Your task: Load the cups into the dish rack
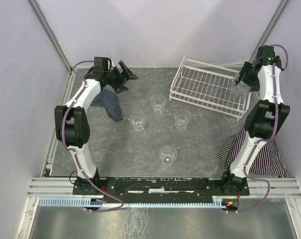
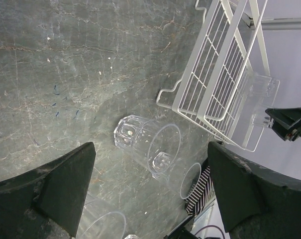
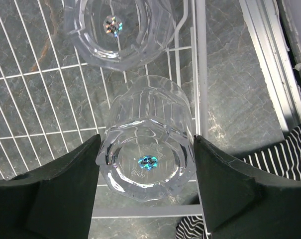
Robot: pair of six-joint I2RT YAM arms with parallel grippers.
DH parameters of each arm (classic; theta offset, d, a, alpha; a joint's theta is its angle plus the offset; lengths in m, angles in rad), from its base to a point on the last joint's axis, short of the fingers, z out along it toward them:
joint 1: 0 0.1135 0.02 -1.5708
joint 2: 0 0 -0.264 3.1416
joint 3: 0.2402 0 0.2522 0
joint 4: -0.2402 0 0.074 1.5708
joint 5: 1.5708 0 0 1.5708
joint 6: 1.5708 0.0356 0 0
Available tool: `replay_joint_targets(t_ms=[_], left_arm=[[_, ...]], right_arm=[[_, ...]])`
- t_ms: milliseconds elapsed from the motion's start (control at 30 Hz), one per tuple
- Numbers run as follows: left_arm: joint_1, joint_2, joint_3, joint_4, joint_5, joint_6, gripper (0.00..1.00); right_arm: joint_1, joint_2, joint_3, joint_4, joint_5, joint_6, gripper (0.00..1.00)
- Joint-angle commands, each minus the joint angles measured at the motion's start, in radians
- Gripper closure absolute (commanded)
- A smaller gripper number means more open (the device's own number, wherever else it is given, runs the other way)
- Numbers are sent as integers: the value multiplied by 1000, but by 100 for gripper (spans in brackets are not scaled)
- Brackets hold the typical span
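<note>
Cup [image 3: 149, 124] gripped by right pincer [image 3: 146, 157], second cup [image 3: 118, 30] cropped, left pincer [image 2: 150, 152] agape

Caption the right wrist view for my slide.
Right gripper clamps a clear cup over the white dish rack edge, a second cup resting on the grid beyond.

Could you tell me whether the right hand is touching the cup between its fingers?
Touching. The right wrist view shows the right hand with fingers against the cup, no gap.
</note>
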State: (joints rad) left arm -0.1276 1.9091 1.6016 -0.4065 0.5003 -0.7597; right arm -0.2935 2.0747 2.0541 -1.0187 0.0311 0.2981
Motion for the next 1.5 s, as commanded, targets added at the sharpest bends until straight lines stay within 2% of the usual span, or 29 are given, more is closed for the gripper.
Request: replay_joint_targets(t_ms=[0,333,600,733,967,1100,1167,1267,1467], left_arm=[[-1,9,58,6,-1,41,1],[0,15,76,-10,-12,51,1],[-1,16,89,-33,-26,66,1],[0,15,88,-35,-25,66,1],[-1,5,80,-42,-30,72,1],[1,3,77,-42,-16,74,1],[1,-11,63,-37,-24,73,1],[6,-28,32,-15,-20,71,1],[6,-30,8,-26,-7,100,1]], right_arm=[[-4,41,67,37,-7,25,99],[27,73,74,51,40,14,99],[50,79,70,52,155,-15,99],[55,93,74,39,150,-16,92],[59,98,71,39,133,-10,93],[58,98,72,34,128,-11,80],[57,93,70,34,120,-10,63],[58,72,56,41,116,-11,45],[57,47,54,31,125,-8,24]])
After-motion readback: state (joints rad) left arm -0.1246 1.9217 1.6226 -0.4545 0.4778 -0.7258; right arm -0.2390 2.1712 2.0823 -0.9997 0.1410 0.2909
